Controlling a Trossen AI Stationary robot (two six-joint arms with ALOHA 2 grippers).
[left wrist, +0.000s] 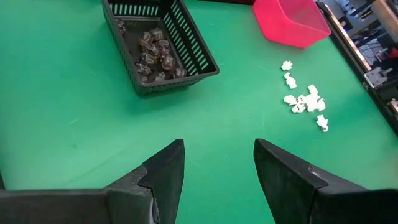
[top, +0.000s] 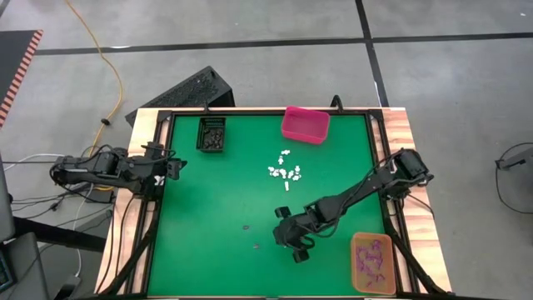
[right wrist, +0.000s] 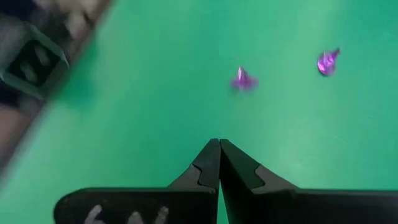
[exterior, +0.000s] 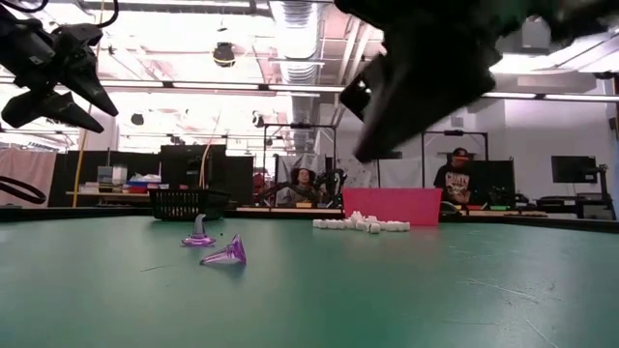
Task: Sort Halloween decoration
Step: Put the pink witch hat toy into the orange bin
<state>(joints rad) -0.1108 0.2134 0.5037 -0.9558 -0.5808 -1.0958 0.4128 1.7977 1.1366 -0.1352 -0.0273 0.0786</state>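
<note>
We count two purple trinkets [right wrist: 244, 79] loose on the mat at lower centre; our right gripper [right wrist: 219, 163] hovers nearby, fingers pressed together, holding nothing.

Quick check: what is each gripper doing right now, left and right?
Left gripper: open, empty, at the table's left edge.
Right gripper: shut, nothing visible between its fingers, near two purple trinkets.

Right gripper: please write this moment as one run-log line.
right gripper: shut, empty, above mat | purple trinkets: two loose on mat | left gripper: open, at left edge
</note>
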